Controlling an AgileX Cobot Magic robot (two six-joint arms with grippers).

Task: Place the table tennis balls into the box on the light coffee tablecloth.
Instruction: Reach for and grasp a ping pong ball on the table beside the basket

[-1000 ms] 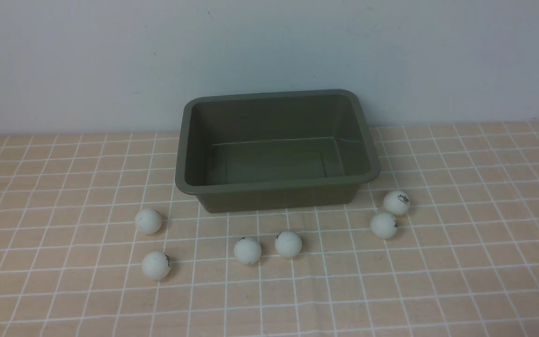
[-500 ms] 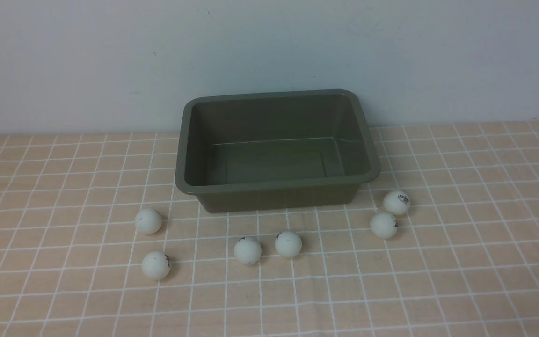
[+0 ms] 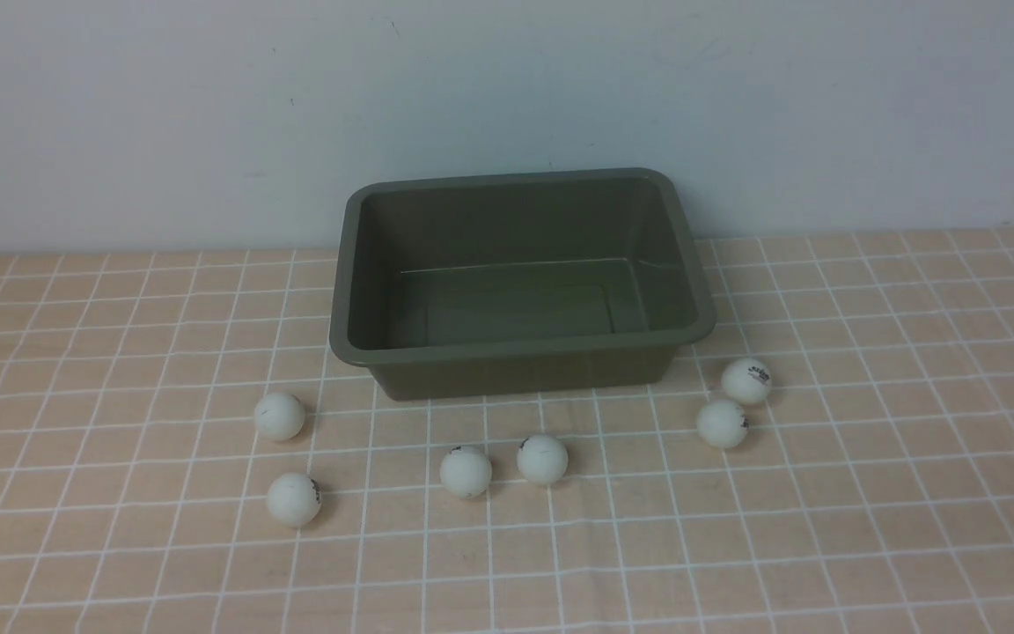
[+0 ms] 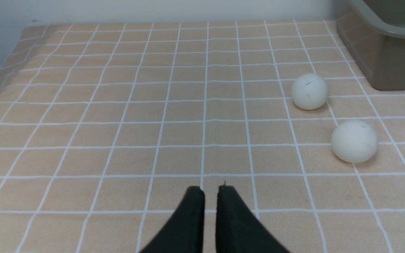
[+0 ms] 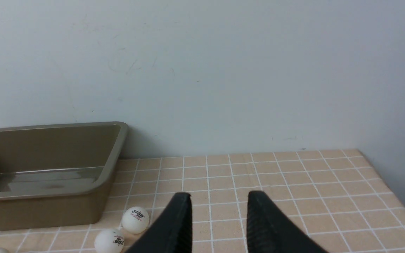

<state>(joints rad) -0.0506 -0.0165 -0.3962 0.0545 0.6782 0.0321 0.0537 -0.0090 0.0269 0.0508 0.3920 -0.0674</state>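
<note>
The olive-green box [image 3: 344, 264] stands empty at the back of the light coffee tablecloth [image 3: 868, 493]. Several white table tennis balls lie in front of it: two at the left [image 3: 279, 416] [image 3: 294, 499], two in the middle [image 3: 466, 472] [image 3: 543, 459], two at the right [image 3: 722, 424] [image 3: 745, 381]. Neither arm shows in the front view. In the left wrist view my left gripper [image 4: 211, 189] is shut and empty, with two balls [image 4: 309, 91] [image 4: 354, 141] ahead of it. In the right wrist view my right gripper [image 5: 219, 196] is open and empty, with two logo balls [image 5: 135, 220] [image 5: 109, 241] off to one side beside the box [image 5: 114, 151].
A pale wall [image 3: 507, 97] rises right behind the box. In the right wrist view the cloth's edge [image 5: 389, 189] drops off at the table's side. In the left wrist view the cloth hangs over the table's far corner [image 4: 16, 38].
</note>
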